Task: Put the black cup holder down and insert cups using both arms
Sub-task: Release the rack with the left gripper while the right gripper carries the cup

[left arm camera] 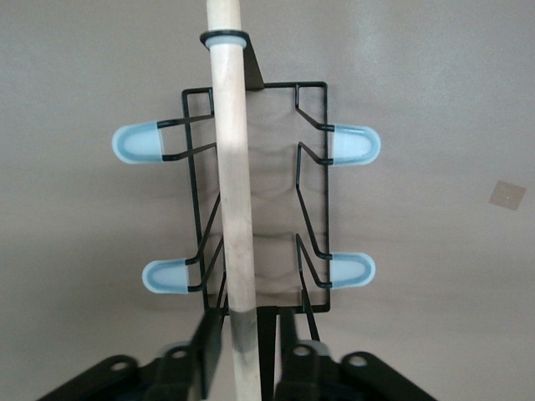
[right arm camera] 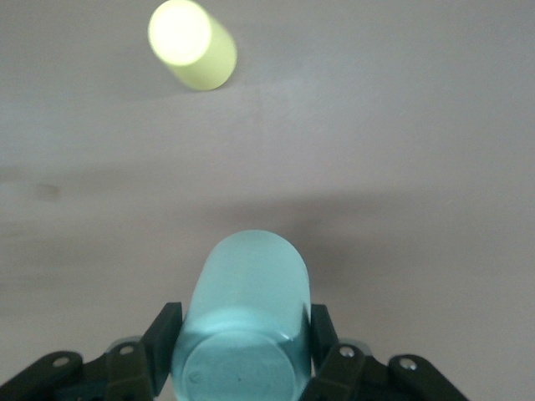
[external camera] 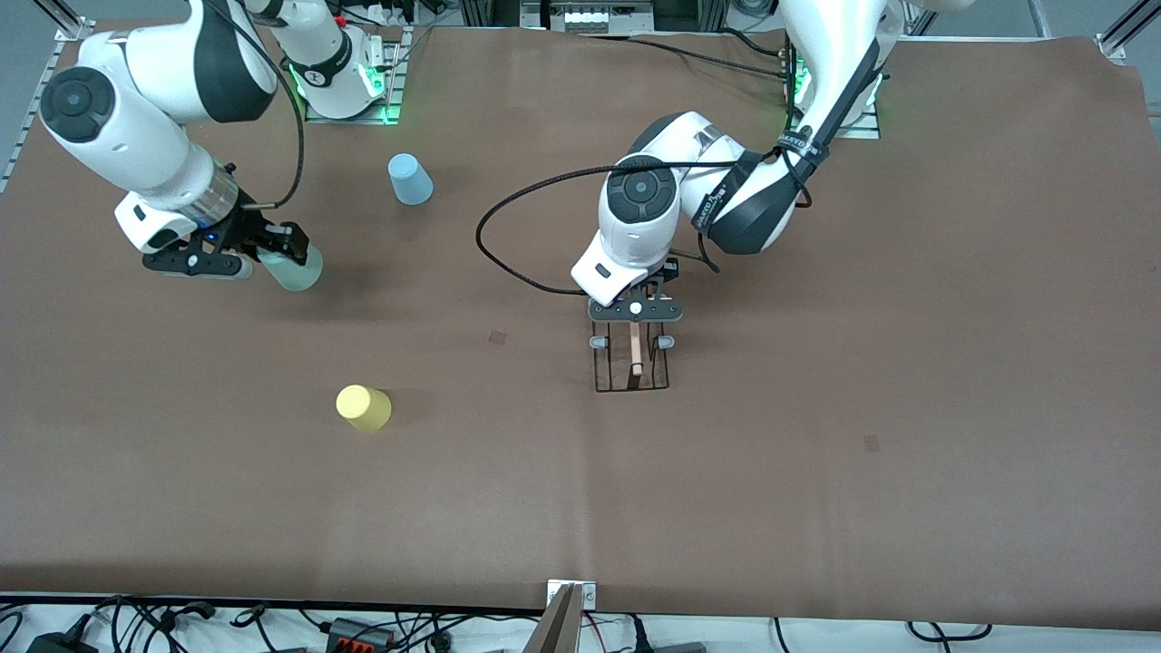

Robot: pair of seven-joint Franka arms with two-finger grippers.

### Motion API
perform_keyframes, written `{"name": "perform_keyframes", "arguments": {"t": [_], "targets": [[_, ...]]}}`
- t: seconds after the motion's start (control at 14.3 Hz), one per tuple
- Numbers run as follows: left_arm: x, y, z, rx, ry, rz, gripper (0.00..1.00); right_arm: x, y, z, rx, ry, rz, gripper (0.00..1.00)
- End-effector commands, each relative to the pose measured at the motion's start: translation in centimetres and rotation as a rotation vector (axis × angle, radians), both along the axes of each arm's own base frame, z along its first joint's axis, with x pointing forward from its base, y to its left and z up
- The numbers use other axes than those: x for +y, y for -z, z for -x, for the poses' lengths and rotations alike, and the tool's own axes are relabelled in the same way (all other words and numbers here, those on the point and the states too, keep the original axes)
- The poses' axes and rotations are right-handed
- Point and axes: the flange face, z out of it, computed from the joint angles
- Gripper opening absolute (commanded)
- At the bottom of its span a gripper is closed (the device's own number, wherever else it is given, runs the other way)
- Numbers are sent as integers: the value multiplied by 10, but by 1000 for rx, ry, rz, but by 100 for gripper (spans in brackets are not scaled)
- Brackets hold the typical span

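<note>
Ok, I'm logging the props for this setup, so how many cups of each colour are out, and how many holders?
Pale blue cup: 1, upside down on the table
Pale green cup: 1, clamped in the right gripper
Yellow cup: 1, upside down on the table
Black cup holder: 1, under the left gripper
Total: 4 things

In the front view the left pincer (external camera: 636, 319) and its wrist cover the upper pegs of the black cup holder (external camera: 632, 367). In the left wrist view the wooden rod handle (left arm camera: 234, 192) runs off the top edge, and the fingertips (left arm camera: 207, 351) are blurred. The right pincer (right arm camera: 242, 355) is cut by the bottom edge, with the pale green cup's (right arm camera: 247, 322) base showing between the fingers.
</note>
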Motion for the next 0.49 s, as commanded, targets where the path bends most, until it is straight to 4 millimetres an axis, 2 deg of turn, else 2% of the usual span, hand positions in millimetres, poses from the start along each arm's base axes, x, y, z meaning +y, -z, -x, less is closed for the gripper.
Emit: {"name": "perform_keyframes", "arguments": {"t": [0.0,0.07,0.14,0.21,0.28,0.42], "targets": [[8,-18,-8,-27,-5,-14,100,33,-17,10,35,121,-87,39],[15,-33,-13,-48,-18,-8,100,61,-25,13,33,166,-84,39],[37,-50,-27,-79,-47,-6,100,94,-38,13,26,230,-85,39],[66,-70,-45,-112,-56,-6,100,122,-43,11,29,292,-86,39],[88,-86,-54,-127,-31,1,100,148,-51,12,28,325,-94,39],[143,-106,-71,-98,84,-15,100,203,-58,16,39,422,-112,39]]}}
